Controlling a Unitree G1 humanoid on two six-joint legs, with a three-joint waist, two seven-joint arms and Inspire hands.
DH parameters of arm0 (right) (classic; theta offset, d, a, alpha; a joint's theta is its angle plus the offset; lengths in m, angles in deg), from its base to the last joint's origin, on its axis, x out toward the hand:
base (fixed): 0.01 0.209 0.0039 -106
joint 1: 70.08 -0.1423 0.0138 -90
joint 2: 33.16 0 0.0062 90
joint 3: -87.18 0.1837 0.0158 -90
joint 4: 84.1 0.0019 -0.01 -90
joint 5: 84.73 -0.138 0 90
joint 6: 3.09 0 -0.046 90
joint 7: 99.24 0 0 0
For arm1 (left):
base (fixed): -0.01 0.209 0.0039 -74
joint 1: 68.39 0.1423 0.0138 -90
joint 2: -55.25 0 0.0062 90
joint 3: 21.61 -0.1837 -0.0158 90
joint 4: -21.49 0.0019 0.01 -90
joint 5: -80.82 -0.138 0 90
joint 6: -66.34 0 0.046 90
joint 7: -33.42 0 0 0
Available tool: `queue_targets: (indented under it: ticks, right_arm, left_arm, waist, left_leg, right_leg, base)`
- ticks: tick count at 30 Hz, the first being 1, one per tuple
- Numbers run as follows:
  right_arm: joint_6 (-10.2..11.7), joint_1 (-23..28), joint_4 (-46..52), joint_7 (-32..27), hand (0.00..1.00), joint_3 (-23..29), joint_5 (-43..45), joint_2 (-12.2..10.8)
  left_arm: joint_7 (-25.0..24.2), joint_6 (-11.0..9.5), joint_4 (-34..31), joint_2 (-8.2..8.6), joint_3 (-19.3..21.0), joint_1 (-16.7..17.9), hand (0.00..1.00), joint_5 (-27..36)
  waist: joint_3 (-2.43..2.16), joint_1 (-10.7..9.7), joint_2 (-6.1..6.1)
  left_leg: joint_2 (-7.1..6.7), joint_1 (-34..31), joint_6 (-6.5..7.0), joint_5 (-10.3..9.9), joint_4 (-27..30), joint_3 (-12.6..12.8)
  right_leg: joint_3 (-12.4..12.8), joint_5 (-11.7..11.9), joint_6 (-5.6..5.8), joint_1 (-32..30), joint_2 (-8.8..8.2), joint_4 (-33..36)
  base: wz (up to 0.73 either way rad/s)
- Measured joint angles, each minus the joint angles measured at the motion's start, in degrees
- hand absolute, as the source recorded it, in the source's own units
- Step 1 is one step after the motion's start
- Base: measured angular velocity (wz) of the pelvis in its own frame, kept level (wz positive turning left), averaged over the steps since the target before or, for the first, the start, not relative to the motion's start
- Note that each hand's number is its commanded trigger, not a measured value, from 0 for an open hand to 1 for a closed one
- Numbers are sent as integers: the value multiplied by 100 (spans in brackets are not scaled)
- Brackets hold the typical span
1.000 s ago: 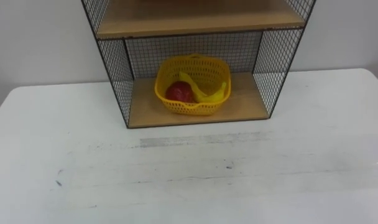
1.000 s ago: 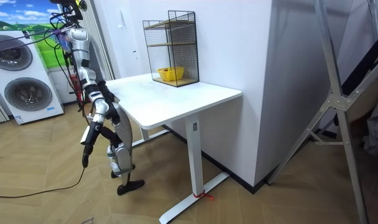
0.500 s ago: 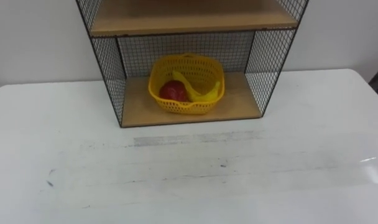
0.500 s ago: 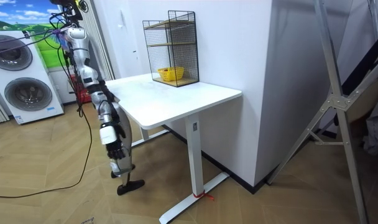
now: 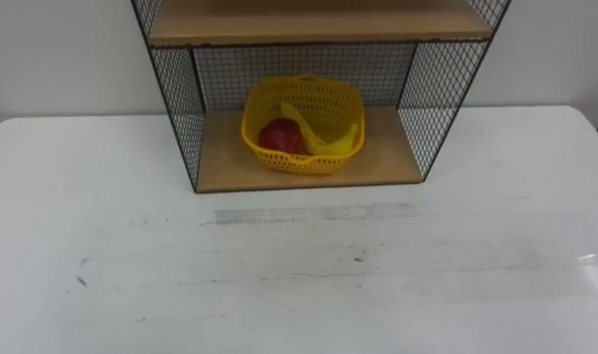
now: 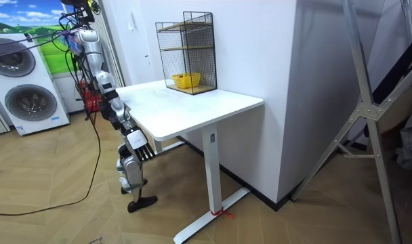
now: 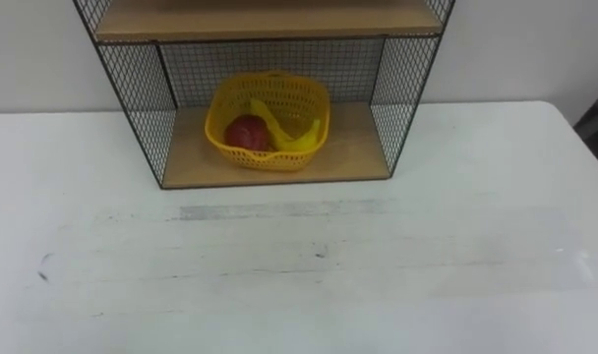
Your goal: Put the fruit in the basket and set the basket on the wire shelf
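A yellow plastic basket [image 5: 282, 160] stands on the lower wooden board of the black wire shelf [image 5: 383, 162], left of the board's middle. A red apple [image 5: 278, 137] and a yellow banana [image 5: 330, 144] lie inside it. In the room view the basket [image 6: 186, 80] is a small yellow spot inside the shelf [image 6: 187, 47] at the table's far wall side. I stand at the room view's left end of the table. My right hand [image 6: 143, 153] hangs low beside the table's edge, well away from the basket.
The white table [image 5: 299, 275] stretches in front of the shelf, with a grey scuff and small dark marks. The shelf's upper board [image 5: 319, 25] sits above the basket. Washing machines [image 6: 26, 95] stand at the room view's left.
The basket and fruit stay put on the shelf. In the room view my right arm has swung forward from behind my body to the table's edge. The eye view shifted slightly.
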Motion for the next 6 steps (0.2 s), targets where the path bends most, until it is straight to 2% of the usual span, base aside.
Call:
queue_targets:
  ticks: [6]
  right_arm:
    - [95, -10, -124, 155, 0, 2, -5, -1]
  left_arm:
    - [2, -36, 9, 2, 0, -8, 0, -21]
  waist:
    - [7, 3, -10]
  left_leg:
    - [0, 23, 0, 8, 5, -6]
  right_leg:
    - [-35, 5, 1, 54, 0, -21]
  base:
    - [0]
